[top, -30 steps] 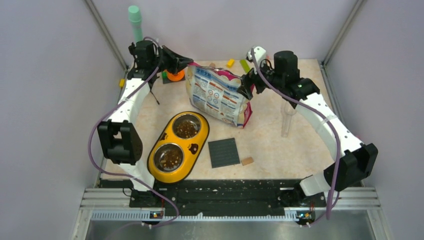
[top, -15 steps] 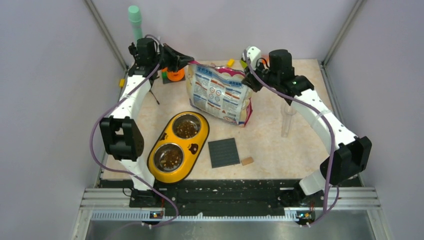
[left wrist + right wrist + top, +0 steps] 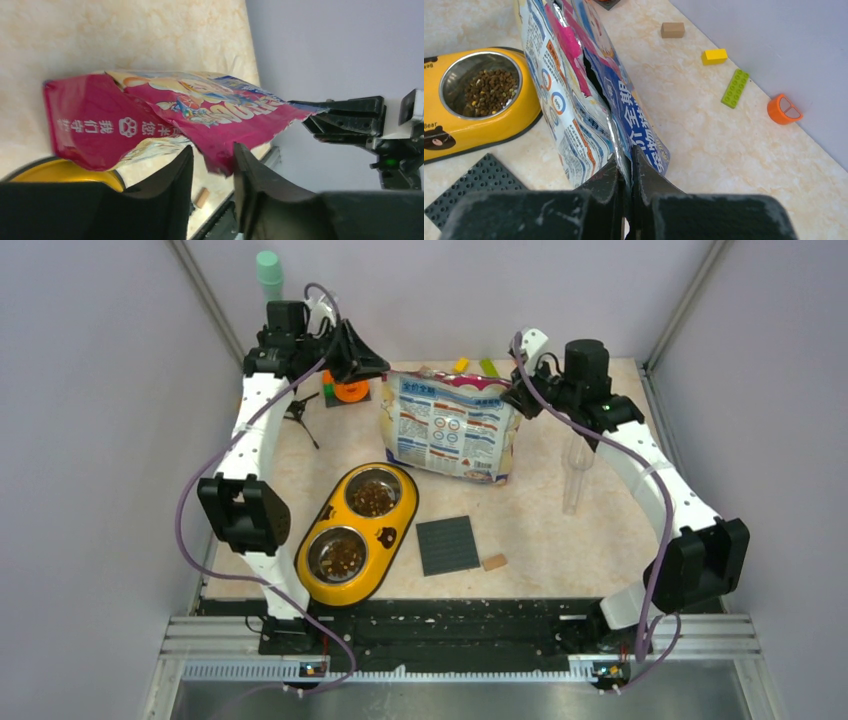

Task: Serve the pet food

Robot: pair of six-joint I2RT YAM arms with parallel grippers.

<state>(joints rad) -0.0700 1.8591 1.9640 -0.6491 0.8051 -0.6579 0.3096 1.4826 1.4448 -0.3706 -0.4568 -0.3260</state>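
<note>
The pet food bag (image 3: 450,428) stands at the back of the table, its printed back facing the camera. My right gripper (image 3: 513,400) is shut on its right top edge; the right wrist view shows the foil seam of the bag (image 3: 589,100) pinched in that gripper (image 3: 628,161). My left gripper (image 3: 376,364) is at the bag's left top corner. It (image 3: 213,161) is open, with the pink torn corner of the bag (image 3: 175,115) hanging between the fingers, close to the right one. Brown pet food (image 3: 372,498) lies in both cups of the yellow double bowl (image 3: 390,536).
A dark grey studded plate (image 3: 447,545) and a small tan block (image 3: 494,562) lie right of the bowl. A clear tube (image 3: 575,475) stands under the right arm. An orange piece (image 3: 350,390), a green cylinder (image 3: 269,275) and loose bricks (image 3: 735,88) sit along the back wall.
My right gripper closed on the bag's edge. The bag swung upright and squarer to the camera. My left gripper rose and its fingers came apart off the bag's corner.
</note>
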